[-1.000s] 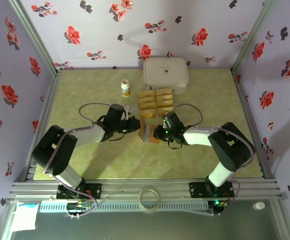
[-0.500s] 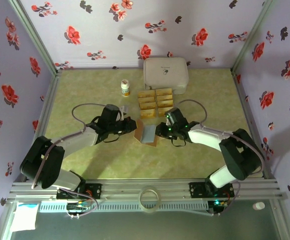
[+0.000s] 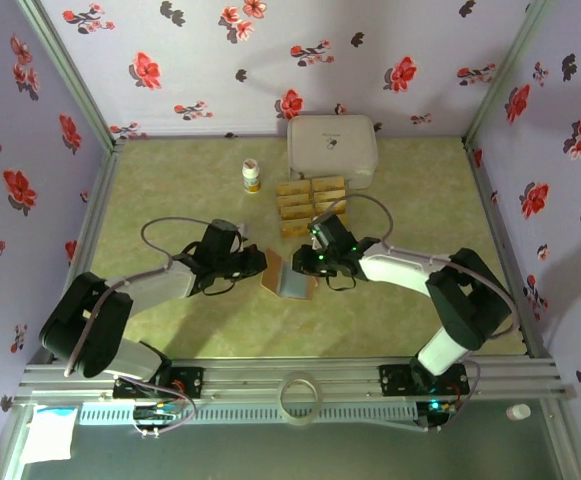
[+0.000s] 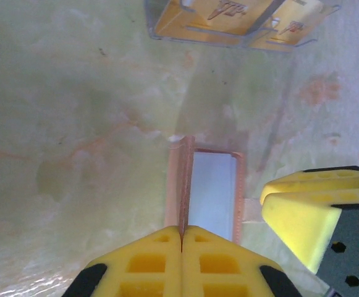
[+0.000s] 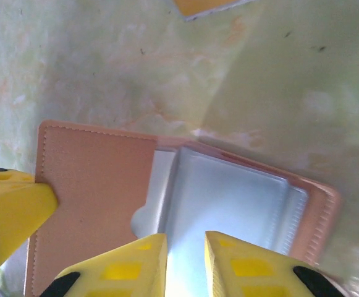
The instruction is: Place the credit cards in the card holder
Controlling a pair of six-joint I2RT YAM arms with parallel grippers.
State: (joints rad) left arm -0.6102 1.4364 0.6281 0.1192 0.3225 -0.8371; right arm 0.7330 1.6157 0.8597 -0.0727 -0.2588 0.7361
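The holder lies open at frame centre, between the grippers; left gripper clenched on its upright flap; right gripper narrowly parted over the grey pockets, grip unclear; cards sit just up-frame, nearer the right arm.

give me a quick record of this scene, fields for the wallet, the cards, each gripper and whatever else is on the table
card holder: open on the table, between the two grippers, grey pockets showing
credit cards: gold, grouped in two rows beyond the card holder, in front of the white box
left gripper: shut on the card holder's tan flap
right gripper: fingertips slightly apart over the grey pocket; grip unclear
cards in pockets: none visible
other items: small bottle left of the cards
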